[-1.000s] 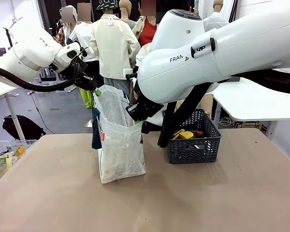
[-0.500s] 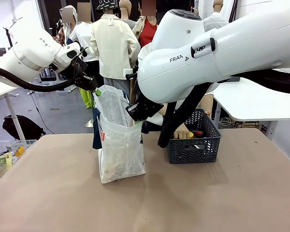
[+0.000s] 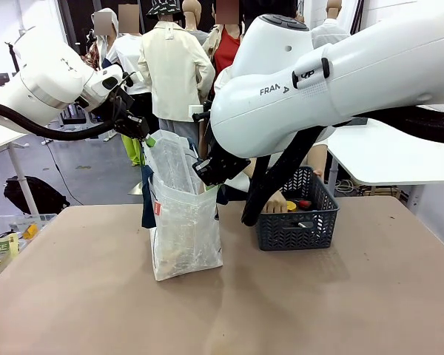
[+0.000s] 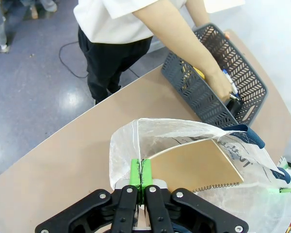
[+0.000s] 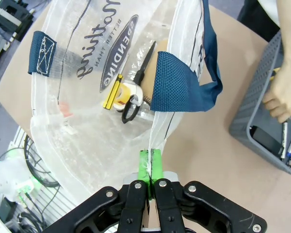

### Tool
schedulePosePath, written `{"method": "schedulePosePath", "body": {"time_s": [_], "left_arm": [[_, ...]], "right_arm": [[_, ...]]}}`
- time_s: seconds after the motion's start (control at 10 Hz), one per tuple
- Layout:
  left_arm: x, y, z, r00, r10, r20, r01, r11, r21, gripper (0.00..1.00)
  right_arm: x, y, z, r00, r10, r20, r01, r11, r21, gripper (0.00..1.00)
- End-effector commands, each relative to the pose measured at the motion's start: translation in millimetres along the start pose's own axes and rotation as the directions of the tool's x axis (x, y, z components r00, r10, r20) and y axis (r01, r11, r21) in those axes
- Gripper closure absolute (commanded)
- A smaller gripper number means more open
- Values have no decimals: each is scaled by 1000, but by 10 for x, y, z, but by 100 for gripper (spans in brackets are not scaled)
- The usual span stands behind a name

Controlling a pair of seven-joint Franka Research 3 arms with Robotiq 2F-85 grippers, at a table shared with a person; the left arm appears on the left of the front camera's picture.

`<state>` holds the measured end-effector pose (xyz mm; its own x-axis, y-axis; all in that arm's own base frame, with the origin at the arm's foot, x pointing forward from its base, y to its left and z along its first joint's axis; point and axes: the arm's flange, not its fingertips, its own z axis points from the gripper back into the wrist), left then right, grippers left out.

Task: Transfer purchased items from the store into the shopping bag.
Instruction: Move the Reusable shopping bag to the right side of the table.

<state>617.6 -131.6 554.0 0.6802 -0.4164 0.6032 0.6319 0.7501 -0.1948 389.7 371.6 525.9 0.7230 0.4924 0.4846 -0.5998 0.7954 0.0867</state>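
Brown tabletop (image 3: 355, 296) runs across the scene, and the shopping bag (image 3: 185, 229) stands on it left of the middle, upright, its long axis vertical and its mouth pointing up. The left gripper (image 3: 144, 137) has its jaws closed on the bag's rim at the upper left, the thin plastic pinched flat between the green pads. The right gripper (image 3: 207, 180) has its jaws closed on the rim at the opposite side, lower down, so the top edge slopes down from left to right. The mouth is stretched open between the two pairs of jaws and the body of the bag hangs below them down to the table. A small red tag (image 3: 157, 208) sits on the bag's left edge, and a dark blue handle (image 5: 179, 87) droops over the rim just above the right gripper's pads. Inside, a tan spiral-bound notebook (image 4: 194, 167) leans on a slant just beside the left gripper's pads, and black-handled scissors (image 5: 138, 82) show through the plastic, blades pointing away from the right gripper, next to a yellow and white item (image 5: 114, 92). Near the bag's right side stands a dark grey basket (image 3: 296, 225), and a person's hand (image 4: 222, 85) reaches down into it among small goods.
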Motion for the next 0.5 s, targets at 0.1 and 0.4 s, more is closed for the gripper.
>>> {"method": "schedulePosePath", "body": {"time_s": [0.1, 0.4], "left_arm": [[-4, 17, 18, 1000, 2, 3, -2, 1000, 1, 100], [-4, 17, 18, 1000, 2, 3, -2, 1000, 1, 100]], "right_arm": [[-1, -11, 13, 1000, 11, 3, -11, 1000, -3, 100], [-1, -11, 13, 1000, 11, 3, -11, 1000, -3, 100]]}}
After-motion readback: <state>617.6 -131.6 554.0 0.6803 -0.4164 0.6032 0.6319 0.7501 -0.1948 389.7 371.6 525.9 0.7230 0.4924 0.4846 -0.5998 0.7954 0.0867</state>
